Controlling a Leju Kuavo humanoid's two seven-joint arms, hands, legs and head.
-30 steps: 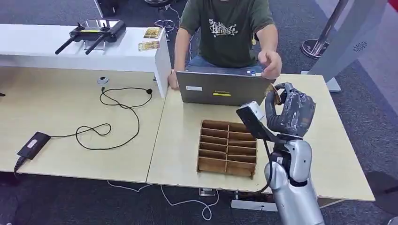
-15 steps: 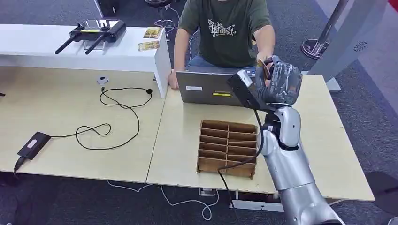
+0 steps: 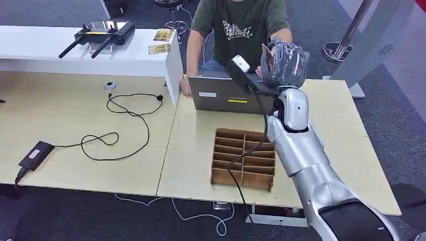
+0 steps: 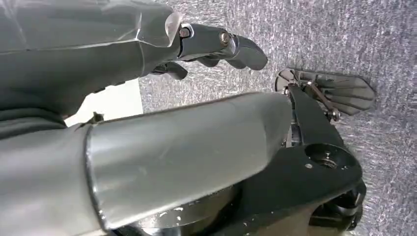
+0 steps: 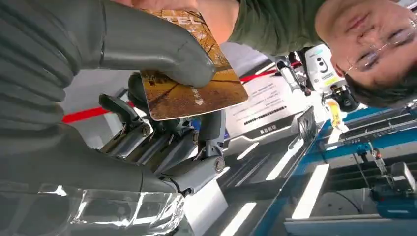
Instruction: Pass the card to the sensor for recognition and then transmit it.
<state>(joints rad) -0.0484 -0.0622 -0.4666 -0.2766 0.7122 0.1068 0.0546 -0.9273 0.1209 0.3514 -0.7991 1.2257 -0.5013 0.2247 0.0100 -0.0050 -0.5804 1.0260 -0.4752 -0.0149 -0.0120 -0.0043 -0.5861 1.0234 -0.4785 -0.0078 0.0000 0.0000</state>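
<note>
Golden card [image 5: 196, 88] lettered "TEL", pinched in right robot hand [image 3: 284, 64] before the person [image 3: 241, 30]; left robot hand [image 4: 216, 46] empty

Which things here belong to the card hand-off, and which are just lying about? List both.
Job in hand:
- card, held in the right robot hand
- person behind the laptop

Lying about:
- laptop
- wooden divider tray
- black cable
- remote controller
- two cards on the white shelf
</note>
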